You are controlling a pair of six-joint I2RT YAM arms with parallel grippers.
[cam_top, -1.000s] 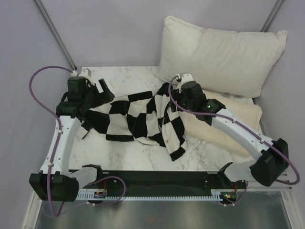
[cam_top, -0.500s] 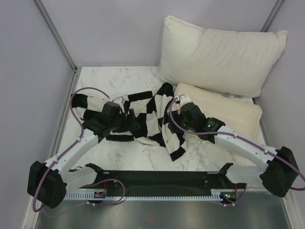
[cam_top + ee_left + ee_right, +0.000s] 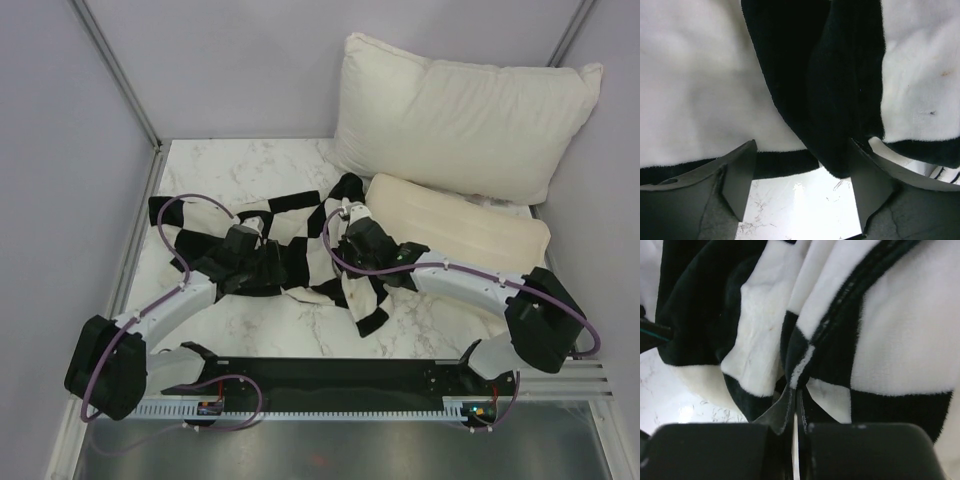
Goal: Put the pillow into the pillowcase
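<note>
Wrist views alone show my grips: right gripper (image 3: 795, 400) pinched shut on a pillowcase (image 3: 900, 340) fold, left gripper (image 3: 802, 150) gaping astride a black fold. Overhead: pillowcase crumpled mid marble table (image 3: 250, 165), pillow (image 3: 470, 225) by its right edge, lilac walls (image 3: 250, 70).

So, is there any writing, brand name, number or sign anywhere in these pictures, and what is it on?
No readable text in any view.
Black-and-white checkerboard fabric pillowcase: pattern only, no label showing.
Flat cream rectangular pillow and big puffy white pillow: no tag visible.
Black base rail: tiny coloured specks at its front edge, too small to read.
</note>
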